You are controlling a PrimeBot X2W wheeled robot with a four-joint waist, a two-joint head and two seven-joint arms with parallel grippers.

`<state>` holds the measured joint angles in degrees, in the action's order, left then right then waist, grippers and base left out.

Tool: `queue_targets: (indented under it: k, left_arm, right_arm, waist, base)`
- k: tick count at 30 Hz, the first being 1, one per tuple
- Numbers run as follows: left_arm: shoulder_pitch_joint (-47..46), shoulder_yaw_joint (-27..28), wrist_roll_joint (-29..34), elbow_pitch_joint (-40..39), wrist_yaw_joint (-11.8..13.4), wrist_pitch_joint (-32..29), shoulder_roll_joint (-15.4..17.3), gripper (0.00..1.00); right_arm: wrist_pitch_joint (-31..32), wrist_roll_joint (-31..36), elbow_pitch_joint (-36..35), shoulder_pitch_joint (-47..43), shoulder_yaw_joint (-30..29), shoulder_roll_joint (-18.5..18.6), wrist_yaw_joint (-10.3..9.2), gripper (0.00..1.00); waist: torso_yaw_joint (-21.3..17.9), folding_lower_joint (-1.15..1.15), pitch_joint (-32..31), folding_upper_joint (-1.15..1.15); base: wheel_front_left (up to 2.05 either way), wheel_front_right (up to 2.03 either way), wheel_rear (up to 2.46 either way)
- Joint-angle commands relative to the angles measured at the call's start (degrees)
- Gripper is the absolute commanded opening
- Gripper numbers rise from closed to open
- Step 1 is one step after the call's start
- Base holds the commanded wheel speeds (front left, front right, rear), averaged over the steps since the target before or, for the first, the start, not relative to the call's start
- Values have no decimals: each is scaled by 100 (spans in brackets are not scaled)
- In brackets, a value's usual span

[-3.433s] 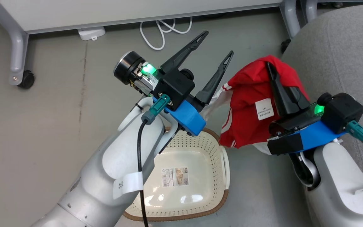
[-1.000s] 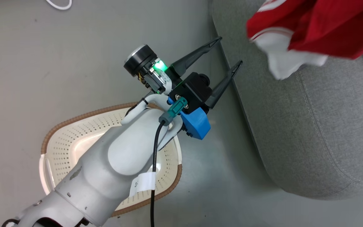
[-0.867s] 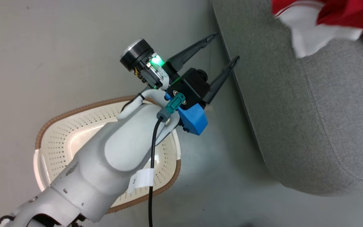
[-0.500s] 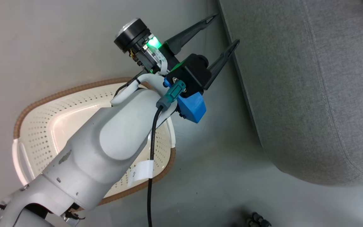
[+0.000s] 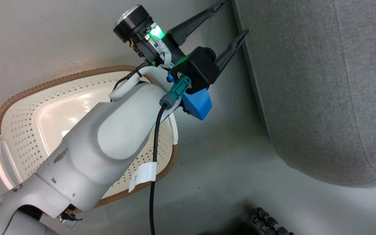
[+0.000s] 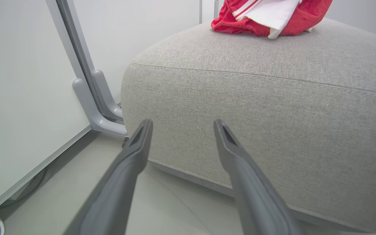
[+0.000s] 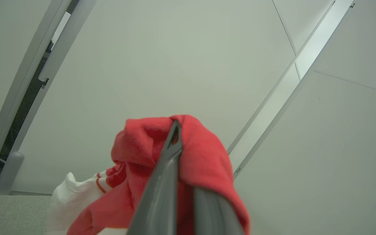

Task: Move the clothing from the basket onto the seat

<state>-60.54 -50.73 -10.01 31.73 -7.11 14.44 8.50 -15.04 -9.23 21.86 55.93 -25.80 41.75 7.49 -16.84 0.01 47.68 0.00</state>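
Note:
The cream basket point(image 5: 44, 81) with its brown rim stands on the floor, partly hidden under my left forearm; the part of its floor that shows holds nothing. My left gripper point(image 5: 233, 18) is open and holds nothing, pointing at the side of the grey seat point(image 5: 321, 81). In the left wrist view the same gripper point(image 6: 183, 123) faces the seat point(image 6: 256, 98), and red and white clothing point(image 6: 266, 16) rests on top of it. My right gripper point(image 7: 178, 137) is shut on red clothing point(image 7: 207, 153), which drapes over its fingers above the seat point(image 7: 11, 212).
A white panel on a grey metal leg point(image 6: 90, 98) stands close to the seat's left corner. Bare grey floor point(image 5: 214, 169) runs between basket and seat. A black ribbed object point(image 5: 266, 222) lies at the bottom edge.
The head camera has swung, so the red clothing has left its picture at the upper right and the basket sits larger at the left. The left gripper stays open.

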Motion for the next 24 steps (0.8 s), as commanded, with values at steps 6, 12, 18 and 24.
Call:
queue_targets:
  k: [6,12,18,24]
  left_arm:
    - [-206,-44,-21,-55,23,-15,8,100]
    - [-251,-80,-36,-86,59,-29,4,100]
    - [-277,-94,-52,-104,89,-23,52,100]
    - [-319,-115,-80,-105,106,-19,46,100]
  right_arm:
    - [-21,74,96,-341,-62,-513,0,0]
    - [-21,17,394,-489,-102,-828,1,0]
    - [-21,-128,753,-516,48,-1019,1,0]
    - [-21,-179,1001,-585,298,-1238,1,0]
  waist:
    - [64,-1,127,0]
    - [152,-1,219,0]
    - [190,-1,277,0]
    - [204,-1,315,0]
  base:
    - [0,0,0]
    - [0,0,0]
    - [0,0,0]
    - [0,0,0]
